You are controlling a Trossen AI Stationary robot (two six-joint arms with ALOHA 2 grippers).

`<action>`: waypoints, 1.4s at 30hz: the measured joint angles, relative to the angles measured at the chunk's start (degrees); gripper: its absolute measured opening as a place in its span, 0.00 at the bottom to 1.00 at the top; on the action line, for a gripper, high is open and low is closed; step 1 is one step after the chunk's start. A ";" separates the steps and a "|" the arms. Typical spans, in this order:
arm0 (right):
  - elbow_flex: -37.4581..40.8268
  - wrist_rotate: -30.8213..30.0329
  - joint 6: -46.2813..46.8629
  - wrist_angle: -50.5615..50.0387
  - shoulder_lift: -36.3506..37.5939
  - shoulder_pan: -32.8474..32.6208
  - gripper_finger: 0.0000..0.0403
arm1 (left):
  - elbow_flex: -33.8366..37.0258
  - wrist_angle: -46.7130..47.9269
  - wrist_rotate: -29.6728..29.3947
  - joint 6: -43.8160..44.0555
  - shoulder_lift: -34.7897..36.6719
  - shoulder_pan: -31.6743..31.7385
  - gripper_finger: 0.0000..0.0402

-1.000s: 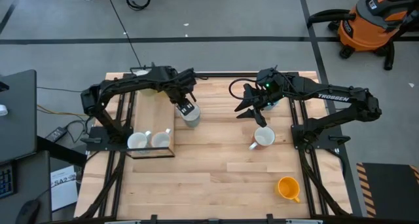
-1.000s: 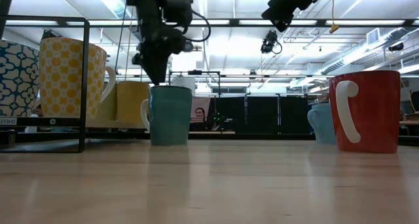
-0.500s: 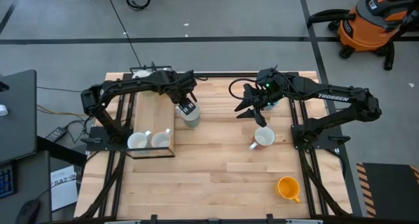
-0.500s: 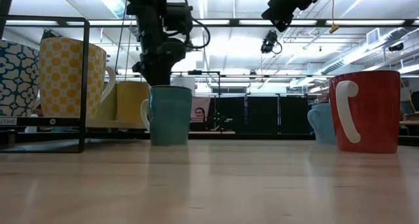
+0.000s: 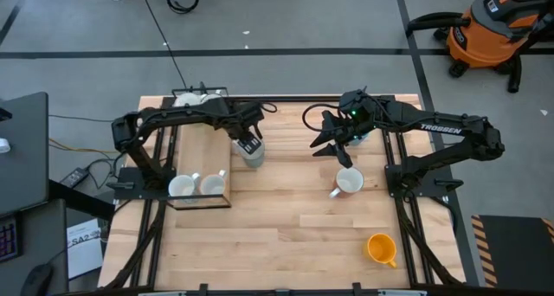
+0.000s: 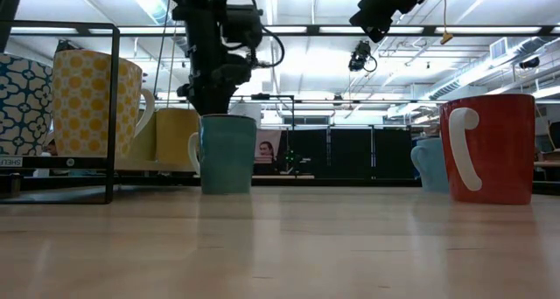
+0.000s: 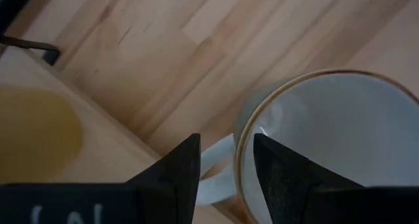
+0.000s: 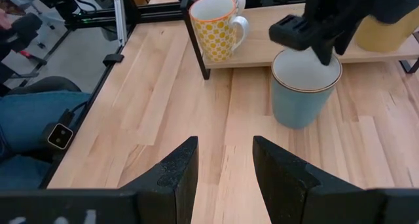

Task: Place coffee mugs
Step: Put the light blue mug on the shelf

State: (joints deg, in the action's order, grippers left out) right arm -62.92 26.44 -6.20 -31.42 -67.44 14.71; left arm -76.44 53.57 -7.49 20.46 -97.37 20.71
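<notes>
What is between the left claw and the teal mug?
Nothing visible. The left claw is open right at the teal mug, one finger outside its rim by the handle, one over the inside. The right claw waits apart.

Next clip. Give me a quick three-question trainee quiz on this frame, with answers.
1. True or false: the teal ceramic mug stands on the wooden table, beside the low wooden shelf.
2. The left pincer is: A) at the teal mug's rim; B) over the shelf; C) off the table.
3. Which arm's side of the table holds the orange ceramic mug?
Key: 1 true; 2 A; 3 right.
</notes>
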 joint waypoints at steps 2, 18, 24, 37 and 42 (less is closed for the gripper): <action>0.00 0.07 0.00 0.00 0.00 0.00 0.37 | 0.04 0.41 -0.02 -0.05 -1.21 -0.44 0.37; 0.00 0.07 0.00 -0.07 0.00 -0.01 0.37 | 0.04 -0.01 -0.22 -0.07 -2.13 -0.85 0.36; 0.00 0.04 0.00 -0.04 0.00 -0.01 0.37 | 0.04 0.03 -0.33 -0.08 -2.11 -0.82 0.26; 0.00 0.04 0.00 -0.02 0.00 -0.01 0.37 | -1.29 1.10 3.51 -0.88 -1.54 -0.50 0.07; 0.00 0.02 0.02 0.00 0.00 0.01 0.37 | -5.95 4.48 3.89 -4.36 -1.54 -0.52 0.07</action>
State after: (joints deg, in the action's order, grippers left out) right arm -62.92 26.46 -6.17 -31.42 -67.44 14.72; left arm -82.40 58.05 -3.60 16.09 -98.91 20.18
